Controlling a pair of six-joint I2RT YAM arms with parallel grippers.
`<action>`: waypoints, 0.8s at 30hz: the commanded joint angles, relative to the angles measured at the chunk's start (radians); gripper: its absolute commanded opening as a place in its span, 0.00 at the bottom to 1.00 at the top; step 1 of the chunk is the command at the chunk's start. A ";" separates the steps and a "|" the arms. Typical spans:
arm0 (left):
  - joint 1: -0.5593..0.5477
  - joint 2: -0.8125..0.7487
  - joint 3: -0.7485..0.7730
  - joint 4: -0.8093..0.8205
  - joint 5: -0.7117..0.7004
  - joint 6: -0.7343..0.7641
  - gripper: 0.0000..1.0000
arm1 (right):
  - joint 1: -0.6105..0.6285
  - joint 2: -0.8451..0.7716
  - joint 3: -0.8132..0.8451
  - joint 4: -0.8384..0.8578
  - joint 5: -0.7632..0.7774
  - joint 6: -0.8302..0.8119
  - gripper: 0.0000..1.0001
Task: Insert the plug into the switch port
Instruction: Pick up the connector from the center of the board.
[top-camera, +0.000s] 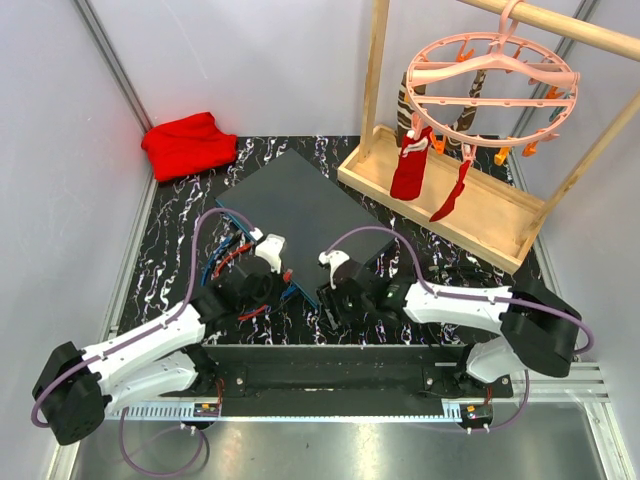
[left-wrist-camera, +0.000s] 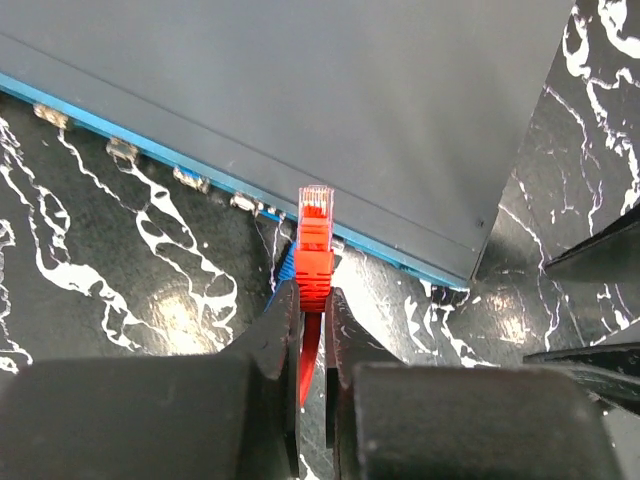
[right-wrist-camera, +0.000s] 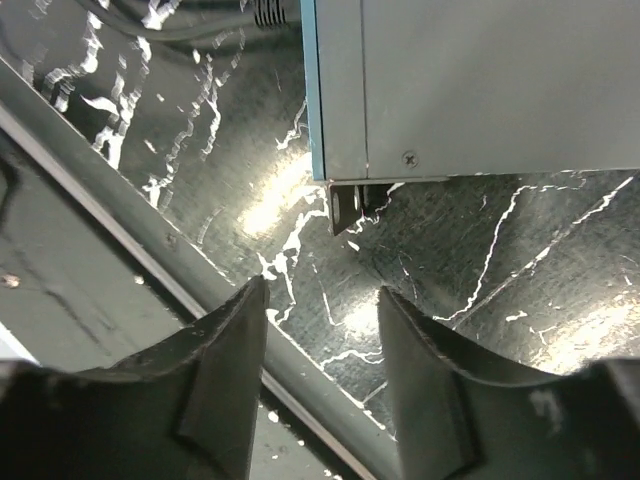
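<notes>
Left end effector (left-wrist-camera: 312, 300) is clamped tight on the red plug (left-wrist-camera: 314, 248), its dark fingers (left-wrist-camera: 270, 325) pinching the red boot. The clear tip stands free above them. The tip points at the teal-blue front edge of the switch (left-wrist-camera: 300, 90), near the right end of the row of small sockets. All of the tip shows, so it is not seated in any port. Whether it touches the edge I cannot tell.

The right end effector (right-wrist-camera: 322, 295) has its jaws apart with nothing between them. It hangs over the tabletop just off a corner of the switch (right-wrist-camera: 480, 80), where a screw head and a small metal bracket show.

From the top camera, the switch (top-camera: 300, 205) lies flat and turned at an angle in the middle of the tabletop (top-camera: 180, 250), which is glossy black with white marble veining and bright patches of reflected light. Both end effectors, left (top-camera: 262, 290) and right (top-camera: 335, 290), meet at its near edge.

A crumpled red cloth (top-camera: 188, 143) sits in the far left corner. On the far right stands a wooden tray (top-camera: 440, 195) with uprights carrying a pink peg hanger (top-camera: 490, 85), from which red socks (top-camera: 410, 165) dangle. Plain pale walls close in the space, and a brushed metal floor (top-camera: 350, 445) runs along the near side.
</notes>
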 joint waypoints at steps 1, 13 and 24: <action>0.006 -0.013 -0.028 0.030 0.049 -0.022 0.00 | 0.035 0.052 0.009 0.030 0.086 -0.061 0.52; 0.004 0.027 -0.054 0.047 0.090 -0.047 0.00 | 0.041 0.203 0.092 0.105 0.134 -0.213 0.42; 0.001 0.051 -0.071 0.061 0.135 -0.053 0.00 | 0.040 0.220 0.107 0.096 0.189 -0.275 0.00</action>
